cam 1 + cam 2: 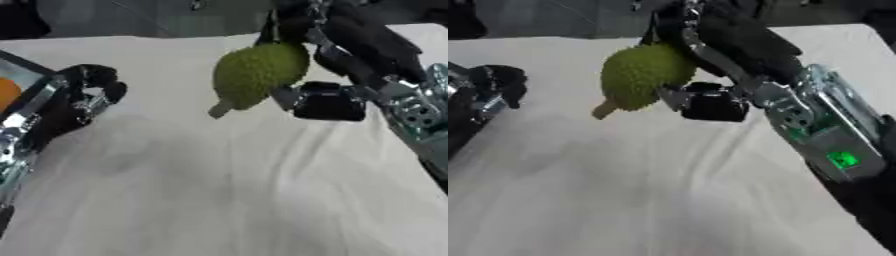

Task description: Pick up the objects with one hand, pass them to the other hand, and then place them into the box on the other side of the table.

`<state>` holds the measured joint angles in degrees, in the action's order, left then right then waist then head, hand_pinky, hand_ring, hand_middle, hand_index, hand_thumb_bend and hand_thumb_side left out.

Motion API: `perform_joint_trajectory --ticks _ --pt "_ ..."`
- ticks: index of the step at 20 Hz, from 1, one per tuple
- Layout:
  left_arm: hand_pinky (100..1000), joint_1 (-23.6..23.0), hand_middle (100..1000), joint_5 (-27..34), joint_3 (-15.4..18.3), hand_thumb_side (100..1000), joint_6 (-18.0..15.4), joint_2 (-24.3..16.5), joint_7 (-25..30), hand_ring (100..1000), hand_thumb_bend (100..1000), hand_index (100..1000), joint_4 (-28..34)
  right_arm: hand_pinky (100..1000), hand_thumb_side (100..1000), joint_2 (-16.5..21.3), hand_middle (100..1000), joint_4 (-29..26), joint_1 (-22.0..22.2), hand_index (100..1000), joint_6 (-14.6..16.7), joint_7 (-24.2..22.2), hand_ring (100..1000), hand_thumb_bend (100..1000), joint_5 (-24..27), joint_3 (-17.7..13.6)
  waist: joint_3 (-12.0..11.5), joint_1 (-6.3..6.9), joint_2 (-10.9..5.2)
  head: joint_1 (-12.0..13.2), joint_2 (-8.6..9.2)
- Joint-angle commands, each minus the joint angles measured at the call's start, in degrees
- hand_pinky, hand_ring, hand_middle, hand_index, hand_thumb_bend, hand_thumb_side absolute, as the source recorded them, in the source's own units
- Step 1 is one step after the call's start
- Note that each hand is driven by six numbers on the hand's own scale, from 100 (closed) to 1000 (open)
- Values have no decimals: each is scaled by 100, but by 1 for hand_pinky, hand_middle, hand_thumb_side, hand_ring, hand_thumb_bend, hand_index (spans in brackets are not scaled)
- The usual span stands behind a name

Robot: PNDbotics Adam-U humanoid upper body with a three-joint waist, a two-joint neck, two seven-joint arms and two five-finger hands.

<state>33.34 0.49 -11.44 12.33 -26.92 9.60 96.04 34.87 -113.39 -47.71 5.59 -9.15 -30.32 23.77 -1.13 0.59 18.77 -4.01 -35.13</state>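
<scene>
Right hand (350, 60), reaching in from the table's right side, is gripping a bumpy green fruit (259, 75) between curled fingers and thumb, holding it above the white tablecloth (227, 190). Left hand (83, 97) is hovering near the left edge, fingers curled, holding nothing.

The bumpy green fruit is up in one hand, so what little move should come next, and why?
Probably the right hand should carry the bumpy green fruit sideways toward the left hand. The fruit is held above the white cloth, and the left hand waits curled and empty near the left edge, apart from the fruit, so the pass seems not yet done.
</scene>
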Motion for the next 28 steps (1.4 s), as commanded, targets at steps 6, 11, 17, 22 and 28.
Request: perform_joint_trajectory --ticks 6,11,17,22,28 --pt "724 182 768 -339 -190 543 -598 102 596 866 671 861 101 702 100 -307 508 -120 -239 574 -243 -68 644 100 93 34 11 72 -261 26 72" --pt "720 215 764 -574 -226 531 -757 255 373 862 719 875 163 703 100 -420 506 -120 -326 573 -459 -280 644 100 206 42 19 72 -262 18 55" --pt "714 246 758 -871 -300 505 -669 478 -408 856 765 876 287 702 100 -542 504 -120 -387 571 -578 -472 644 100 347 63 17 69 -261 18 67" --pt "714 252 756 -1100 -466 492 -681 602 -730 853 771 873 422 702 100 -608 502 -120 -401 570 -674 -635 643 100 453 83 22 68 -262 21 68" --pt "715 288 757 -1191 -610 489 -802 712 -612 854 775 875 499 703 100 -691 502 -120 -442 570 -796 -758 643 100 445 84 32 72 -262 -18 11"
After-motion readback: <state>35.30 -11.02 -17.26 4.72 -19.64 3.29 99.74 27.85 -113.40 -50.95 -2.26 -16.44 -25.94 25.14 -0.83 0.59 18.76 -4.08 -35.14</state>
